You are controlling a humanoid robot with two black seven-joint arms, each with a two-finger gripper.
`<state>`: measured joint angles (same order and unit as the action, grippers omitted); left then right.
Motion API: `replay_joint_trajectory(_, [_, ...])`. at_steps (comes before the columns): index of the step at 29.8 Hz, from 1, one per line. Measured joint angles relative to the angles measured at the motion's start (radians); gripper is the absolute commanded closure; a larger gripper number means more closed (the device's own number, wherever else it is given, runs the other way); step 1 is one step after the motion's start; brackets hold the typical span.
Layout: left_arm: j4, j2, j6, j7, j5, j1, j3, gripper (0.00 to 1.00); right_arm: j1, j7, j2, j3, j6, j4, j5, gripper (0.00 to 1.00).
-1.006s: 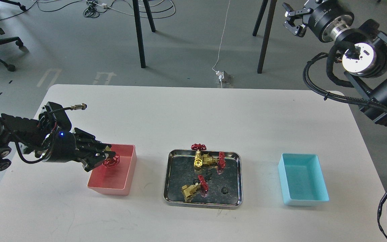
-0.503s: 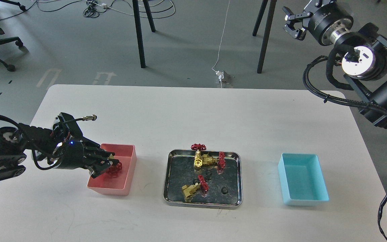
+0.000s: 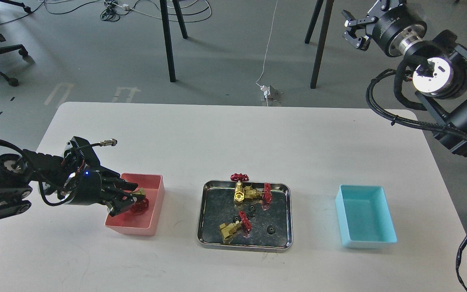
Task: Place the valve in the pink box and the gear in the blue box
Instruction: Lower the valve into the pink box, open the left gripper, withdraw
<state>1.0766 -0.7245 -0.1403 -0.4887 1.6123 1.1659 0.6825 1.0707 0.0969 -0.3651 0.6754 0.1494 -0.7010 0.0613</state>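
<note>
On the white counter (image 3: 225, 138) stand three containers in a row: a salmon-pink rectangular plastic bin (image 3: 152, 221) at the left, a shiny steel tray (image 3: 286, 211) in the middle and a light cyan rectangular plastic bin (image 3: 365, 219) at the right. The left gripper (image 3: 130, 201) reaches over the pink bin's left wall, its jaws opening to release a small brass valve with a dark red spoked handwheel (image 3: 139, 204), low inside the bin. Three more brass valves with red handwheels lie in the tray: two touching at the back (image 3: 249, 191) and one at the front left (image 3: 233, 228). Three tiny black toothed gears also lie there, one of them at the front right (image 3: 270, 230). The cyan bin holds nothing visible. The right gripper (image 3: 355, 30) hangs well above and beyond the counter's far right corner, its jaws spread apart and holding nothing.
</note>
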Motion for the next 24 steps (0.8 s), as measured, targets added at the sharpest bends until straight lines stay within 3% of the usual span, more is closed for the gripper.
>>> replay_joint_trajectory(6, [0.003, -0.005, 0.0, 0.0, 0.0, -0.001, -0.008, 0.4, -0.007, 0.0, 0.0, -0.001, 0.009, -0.007, 0.0, 0.0])
replay_joint_trajectory(11, [0.045, -0.064, 0.019, 0.0, -0.012, 0.008, -0.133, 0.36, -0.001, -0.02, -0.003, -0.047, 0.065, -0.016, -0.033, 0.0])
replay_joint_trajectory(18, [0.13, -0.19, 0.267, 0.0, -0.256, 0.04, -0.473, 0.34, 0.108, -0.013, -0.024, -0.233, 0.302, -0.011, -0.458, 0.0])
replay_joint_trajectory(24, [0.206, -0.167, 0.448, 0.0, -0.764, 0.003, -0.806, 0.31, 0.211, 0.03, -0.017, -0.528, 0.339, -0.158, -0.879, 0.0])
